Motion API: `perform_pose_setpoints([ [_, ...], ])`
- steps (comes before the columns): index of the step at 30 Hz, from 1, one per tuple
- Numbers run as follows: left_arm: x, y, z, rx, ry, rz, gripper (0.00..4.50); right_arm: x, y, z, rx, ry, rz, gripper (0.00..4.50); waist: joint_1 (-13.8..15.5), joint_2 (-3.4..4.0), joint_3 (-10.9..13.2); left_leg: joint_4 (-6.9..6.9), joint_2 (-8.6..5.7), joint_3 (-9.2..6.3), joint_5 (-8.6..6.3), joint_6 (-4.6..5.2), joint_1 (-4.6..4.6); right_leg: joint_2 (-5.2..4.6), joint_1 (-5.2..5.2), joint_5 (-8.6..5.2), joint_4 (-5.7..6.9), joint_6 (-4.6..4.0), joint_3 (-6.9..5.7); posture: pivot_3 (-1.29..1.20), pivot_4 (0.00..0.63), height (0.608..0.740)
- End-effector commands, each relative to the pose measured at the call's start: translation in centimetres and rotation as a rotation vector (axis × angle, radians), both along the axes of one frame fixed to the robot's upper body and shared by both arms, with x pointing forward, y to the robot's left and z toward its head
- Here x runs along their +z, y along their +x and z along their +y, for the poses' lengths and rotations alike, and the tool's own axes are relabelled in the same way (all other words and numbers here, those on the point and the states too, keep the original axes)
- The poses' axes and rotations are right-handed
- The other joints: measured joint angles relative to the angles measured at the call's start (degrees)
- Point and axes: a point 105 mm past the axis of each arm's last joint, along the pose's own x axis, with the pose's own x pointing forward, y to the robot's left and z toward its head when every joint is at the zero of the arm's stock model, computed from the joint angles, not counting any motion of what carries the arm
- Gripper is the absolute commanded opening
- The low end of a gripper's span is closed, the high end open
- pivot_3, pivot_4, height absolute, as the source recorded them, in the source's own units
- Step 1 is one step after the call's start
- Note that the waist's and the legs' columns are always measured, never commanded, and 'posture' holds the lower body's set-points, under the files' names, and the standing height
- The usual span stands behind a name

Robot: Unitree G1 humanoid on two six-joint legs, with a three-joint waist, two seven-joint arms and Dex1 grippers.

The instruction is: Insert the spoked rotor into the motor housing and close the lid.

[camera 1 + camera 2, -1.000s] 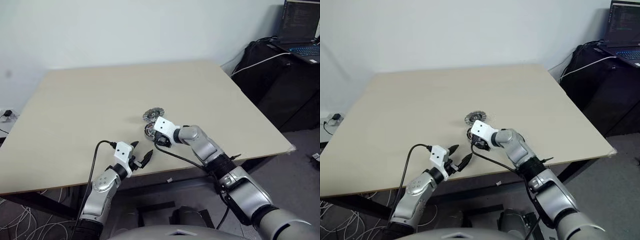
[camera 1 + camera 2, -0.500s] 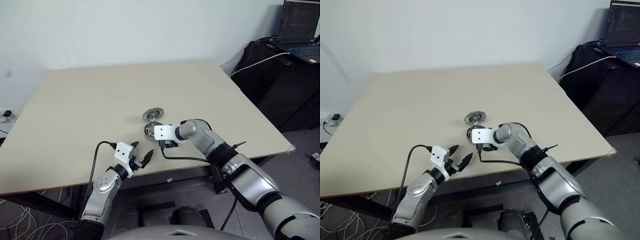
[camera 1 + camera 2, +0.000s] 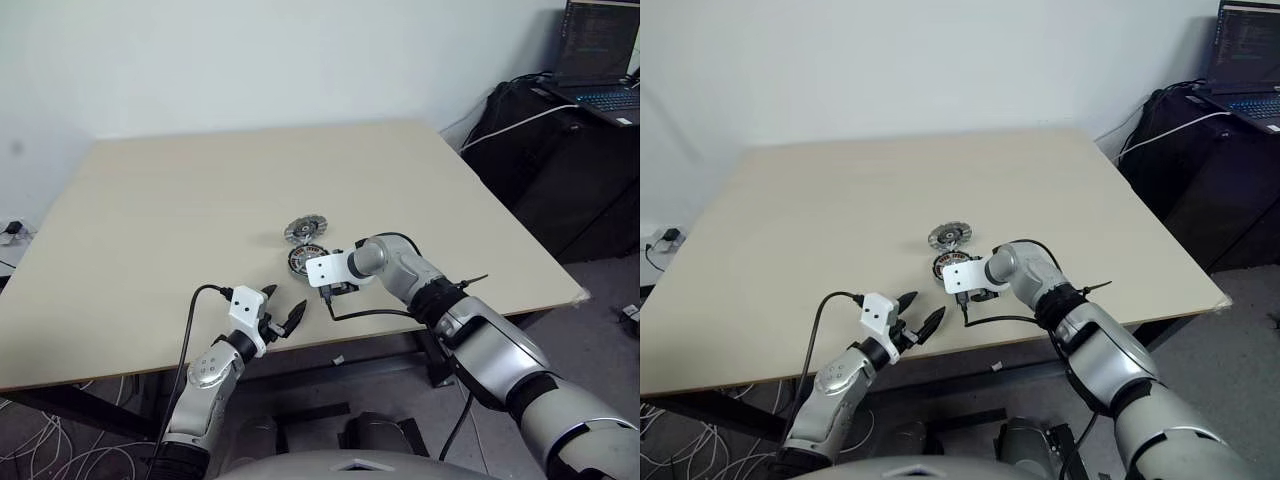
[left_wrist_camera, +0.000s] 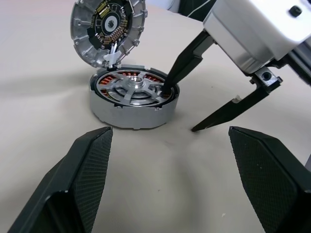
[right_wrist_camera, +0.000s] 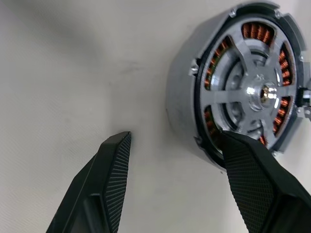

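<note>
**Rotor seated, lid off**

Spoked rotor [image 4: 132, 90] sat inside the motor housing [image 4: 121, 114], copper windings visible between the spokes. Lay directly under the right claw [image 4: 181, 110], spread open: one fingertip [image 4: 167, 89] on the rotor's rim, the other down on the tabletop [image 4: 43, 97] beside the housing. Lid [image 4: 108, 29] leaned tilted against the housing's far side. Left claw [image 3: 281, 316] hung open, empty, apart.

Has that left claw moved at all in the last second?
No. The left gripper hovers at the same spot by the table near edge, fingers open.
</note>
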Motion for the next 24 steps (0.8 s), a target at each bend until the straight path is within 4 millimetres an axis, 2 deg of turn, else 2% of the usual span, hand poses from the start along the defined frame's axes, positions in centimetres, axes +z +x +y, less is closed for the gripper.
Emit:
perform_pose_setpoints([
  [1, 1.48, 0.39, -0.14, 0.007, -0.024, -0.058, 4.04, 1.46, 1.02, 0.49, 0.018, 0.003, -0.05, 2.93, -0.07, 0.0, 0.0, 0.0, 0.0, 0.0, 0.01, -0.01, 0.01, 0.0, 0.0, 0.0, 0.01, 0.0, 0.0, 0.0, 0.0, 0.74],
  [4, 1.53, 0.42, -0.11, 0.011, -0.025, -0.06, 4.04, 1.45, 1.13, 0.48, 0.018, 0.001, -0.05, 2.26, -0.07, 0.0, 0.0, 0.0, 0.01, 0.01, 0.03, -0.04, 0.01, 0.01, -0.01, 0.03, 0.02, -0.04, 0.0, 0.0, 0.0, 0.74],
  [9, 1.56, 0.57, 0.14, 0.017, -0.023, -0.062, 4.04, 1.37, 1.18, 0.41, 0.015, 0.006, -0.051, 0.61, -0.04, -0.01, -0.02, 0.0, 0.02, 0.0, 0.04, -0.05, 0.04, 0.01, 0.0, 0.03, 0.02, -0.05, 0.0, 0.0, 0.0, 0.74],
  [10, 1.56, 0.58, 0.15, 0.018, -0.023, -0.062, 4.04, 1.35, 1.17, 0.37, 0.014, 0.009, -0.05, 0.44, -0.06, 0.02, 0.0, 0.0, 0.02, -0.01, 0.04, -0.04, 0.05, 0.02, 0.0, 0.03, 0.02, -0.05, 0.0, 0.0, 0.0, 0.74],
  [24, 1.55, 0.74, -0.05, 0.013, -0.031, -0.06, 4.04, 1.22, 0.55, -0.34, -0.083, 0.133, -0.016, 0.44, 0.25, 0.03, 0.0, 0.0, 0.01, 0.02, 0.06, -0.04, 0.02, 0.0, 0.0, 0.07, 0.03, -0.07, 0.03, 0.0, 0.0, 0.74],
])
